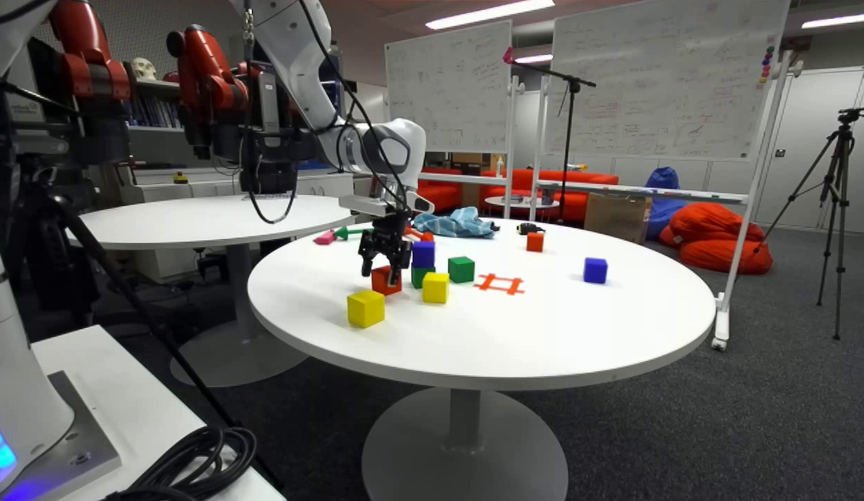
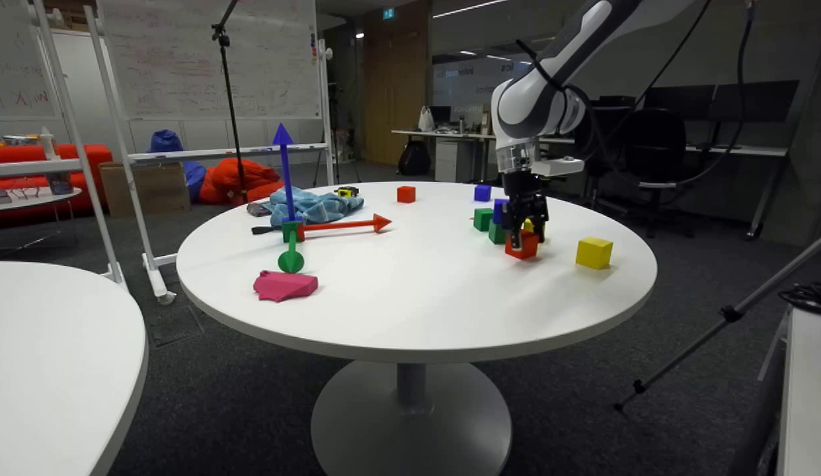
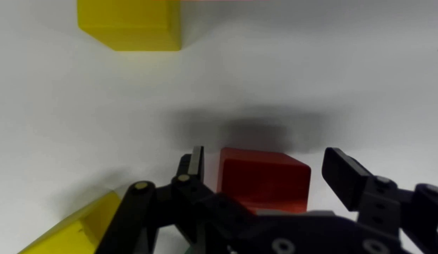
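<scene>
Spread fingers flank a red cube, nearly square-on.

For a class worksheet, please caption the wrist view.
Open gripper straddling a red block, yellow blocks at upper and lower left.

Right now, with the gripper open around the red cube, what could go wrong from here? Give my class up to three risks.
The gripper stands open around the red cube, with gaps on both sides in the wrist view; if one jaw touches first, the cube may slide or twist.
A blue cube sits on a green cube close by; a sideways bump could topple it.
A yellow cube lies beside the gripper in the wrist view and might get nudged.
</scene>
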### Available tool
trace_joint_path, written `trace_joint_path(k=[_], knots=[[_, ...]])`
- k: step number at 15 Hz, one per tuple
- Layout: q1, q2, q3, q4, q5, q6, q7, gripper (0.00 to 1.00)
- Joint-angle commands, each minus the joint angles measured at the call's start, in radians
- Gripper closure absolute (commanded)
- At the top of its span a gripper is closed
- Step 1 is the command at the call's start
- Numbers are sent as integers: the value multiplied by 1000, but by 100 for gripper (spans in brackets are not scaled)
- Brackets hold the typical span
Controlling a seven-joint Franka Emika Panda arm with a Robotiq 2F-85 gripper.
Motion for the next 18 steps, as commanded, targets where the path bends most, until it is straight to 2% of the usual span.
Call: trace_joint_path(k=[1,5,10,18], knots=[[4,7,0,25,-33,-40,-16,41],[11,8,1,26,-59,-42,-17,71],[13,-57,-4,-50,-69,-10,-9,71],[-7,-305,-43,-320,-66,69,13,71]])
